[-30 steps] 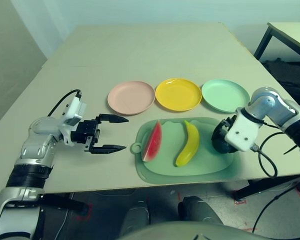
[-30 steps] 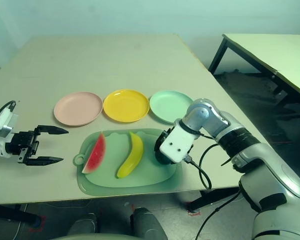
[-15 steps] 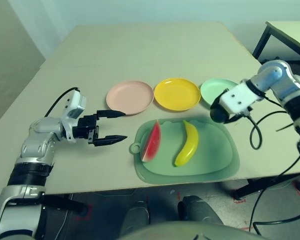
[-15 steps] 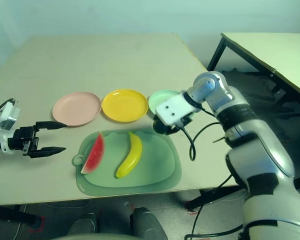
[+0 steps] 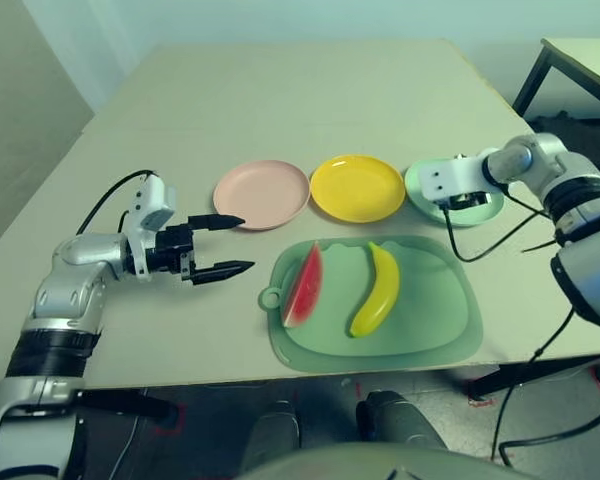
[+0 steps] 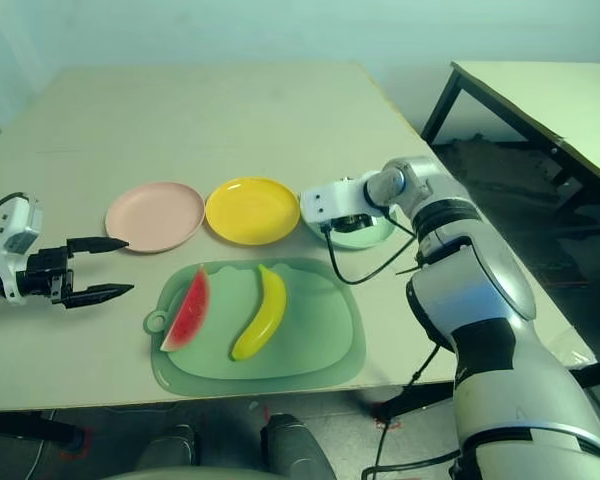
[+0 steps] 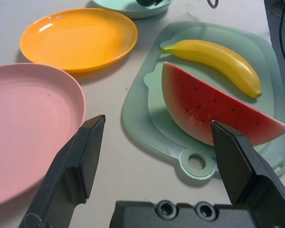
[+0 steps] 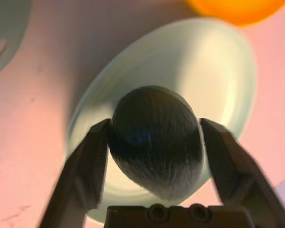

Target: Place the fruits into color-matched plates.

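The dark green avocado [image 8: 156, 142] sits over the mint green plate [image 8: 213, 71], held between the fingers of my right gripper [image 8: 154, 124]. The red watermelon wedge [image 5: 305, 285] and the yellow banana [image 5: 376, 290] lie side by side on the pale green mat [image 5: 430, 310]. Behind the mat, the pale pink plate [image 5: 262, 193] and the yellow plate [image 5: 357, 187] hold nothing. My left gripper [image 5: 247, 242] hovers open just left of the mat, pointing at the watermelon, with nothing between its fingers.
A black cable [image 5: 480, 245] hangs from my right wrist across the table beside the mat's far right corner. A second table [image 5: 580, 60] stands off to the right. The table's front edge runs close in front of the mat's near side.
My right arm carried the avocado from the mat's right end back to the mint green plate, and its fingers still hold it. My left gripper edged slightly toward the pink plate.
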You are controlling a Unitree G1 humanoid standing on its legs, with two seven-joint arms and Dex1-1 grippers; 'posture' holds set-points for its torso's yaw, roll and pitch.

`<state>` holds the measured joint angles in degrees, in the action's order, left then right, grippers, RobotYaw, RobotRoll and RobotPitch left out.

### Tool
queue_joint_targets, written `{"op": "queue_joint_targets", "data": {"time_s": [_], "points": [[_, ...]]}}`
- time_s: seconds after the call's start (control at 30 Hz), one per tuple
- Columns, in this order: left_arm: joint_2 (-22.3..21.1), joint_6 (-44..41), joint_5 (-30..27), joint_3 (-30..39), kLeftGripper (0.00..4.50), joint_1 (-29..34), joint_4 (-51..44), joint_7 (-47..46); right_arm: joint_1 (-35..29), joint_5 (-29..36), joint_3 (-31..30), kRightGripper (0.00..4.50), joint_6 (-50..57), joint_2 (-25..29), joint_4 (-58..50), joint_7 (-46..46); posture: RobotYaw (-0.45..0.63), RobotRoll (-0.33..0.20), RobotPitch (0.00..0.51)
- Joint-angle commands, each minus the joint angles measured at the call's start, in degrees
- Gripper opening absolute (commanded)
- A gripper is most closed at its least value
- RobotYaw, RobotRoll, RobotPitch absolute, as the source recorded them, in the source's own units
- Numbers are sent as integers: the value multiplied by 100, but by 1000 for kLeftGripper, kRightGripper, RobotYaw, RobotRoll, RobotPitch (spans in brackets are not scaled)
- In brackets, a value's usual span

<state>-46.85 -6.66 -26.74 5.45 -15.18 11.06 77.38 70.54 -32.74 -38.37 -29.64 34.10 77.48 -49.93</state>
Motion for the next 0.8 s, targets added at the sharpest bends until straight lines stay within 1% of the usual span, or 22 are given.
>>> {"op": "queue_joint_targets", "data": {"time_s": [0.03,0.17,0.3,0.4,0.47,0.53,0.6,0.7,0.8], "points": [[-75,-37,38,72,4500,58,-93,8,49,-132,109,4459,-88,80,7,-59,-48,0,44],[-42,92,122,25,4500,-77,157,68,325,-298,52,4459,-565,189,-127,-353,-68,0,47],[-3,182,146,-36,4500,-217,337,199,606,-201,76,4459,-1504,163,-439,-1107,-93,0,47],[-38,343,261,-181,4500,-268,465,497,403,426,206,4459,-2279,57,-1024,-2254,-95,0,48],[-63,518,339,-276,4500,-284,538,771,59,998,197,4459,-2505,63,-1792,-2993,-109,0,52],[-76,547,256,-307,4500,-262,508,1063,-369,1574,127,4459,-2378,149,-2782,-3597,-107,0,54],[-79,485,133,-291,4500,-235,439,1292,-767,2004,67,4459,-2078,273,-3750,-4051,-104,0,59],[-85,464,89,-269,4500,-255,426,1485,-1092,2350,-160,4459,-1608,449,-4757,-4256,-97,0,61],[-82,467,77,-237,4500,-297,450,1512,-1210,2567,-310,4459,-1055,496,-5307,-4257,-87,0,61]]}}
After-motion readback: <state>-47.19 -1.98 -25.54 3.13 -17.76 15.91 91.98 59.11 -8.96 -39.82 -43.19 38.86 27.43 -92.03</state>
